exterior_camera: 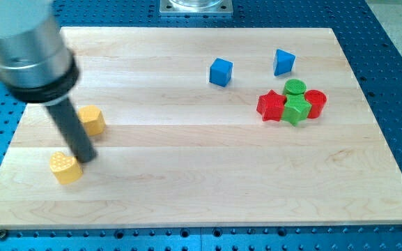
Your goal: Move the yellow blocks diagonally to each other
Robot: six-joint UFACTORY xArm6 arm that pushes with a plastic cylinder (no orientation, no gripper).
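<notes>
Two yellow blocks lie at the view's left on the wooden board [187,174]. One yellow block [92,120], roughly hexagonal, sits higher up. The other, a yellow heart-shaped block [65,167], sits lower and to the left of it. My tip [87,157] rests on the board at the heart block's upper right edge, touching it or nearly so, and just below the other yellow block. The rod rises up and to the left to the grey arm end [26,42].
A blue cube [221,72] and a blue angular block [283,61] lie at the upper right of centre. Further right is a tight cluster: a red star block [271,106], a green cylinder [295,88], a green block [297,110] and a red cylinder [315,102].
</notes>
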